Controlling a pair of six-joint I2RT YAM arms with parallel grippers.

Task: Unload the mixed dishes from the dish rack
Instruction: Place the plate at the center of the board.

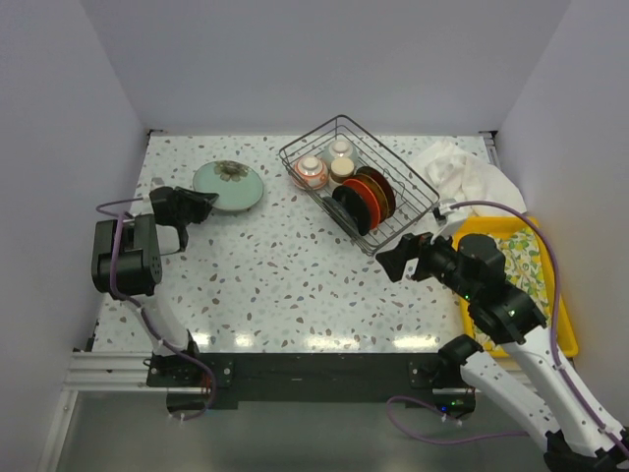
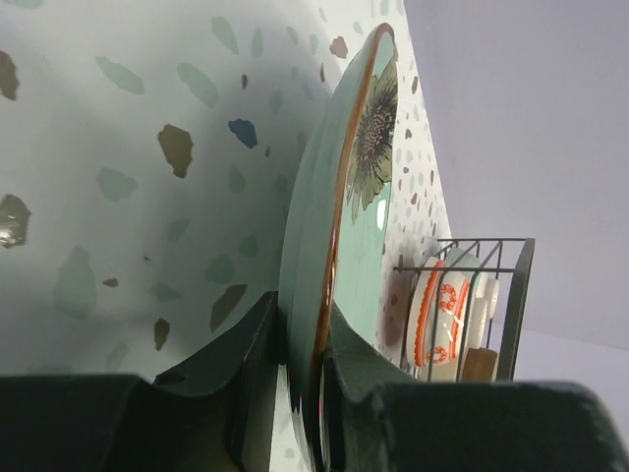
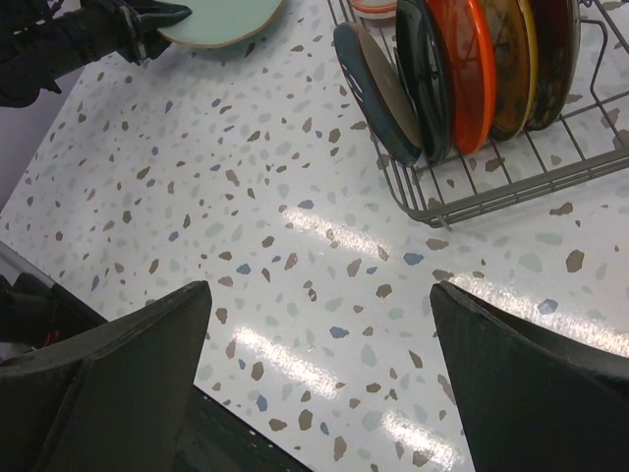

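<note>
1. Found the left claw [image 2: 303,339] clamped on the edge of the teal plate [image 1: 228,185], one finger on each face. Noted a flower print near the plate's far rim.
2. Located that plate at upper left of the top view, on or just above the speckled counter [image 1: 285,285], well apart from the dish rack [image 1: 411,202]. Unable to tell whether resting or lifted.
3. Found the right claw [image 3: 319,295] spread wide and gripping nothing, hovering over bare counter just off the rack's near corner, centre right of the top view.
4. Counted five plates [image 3: 470,69] standing on edge, side by side, in the rack's near half: two dark, one orange-red, one amber-brown, one dark red.
5. Noted a red-patterned bowl [image 1: 311,173] and two small cups [image 1: 341,169] in the rack's far half.
6. Recorded the rack's wire wall standing between the right claw and the nearest dark plate.
7. Observed a white cloth [image 1: 457,172] heaped just beside the rack's right side, upper right of the top view.
8. Observed a yellow tray [image 1: 496,228] at the right edge, partly covered by the right arm, with a purple cable [image 1: 511,211] arcing over it.
</note>
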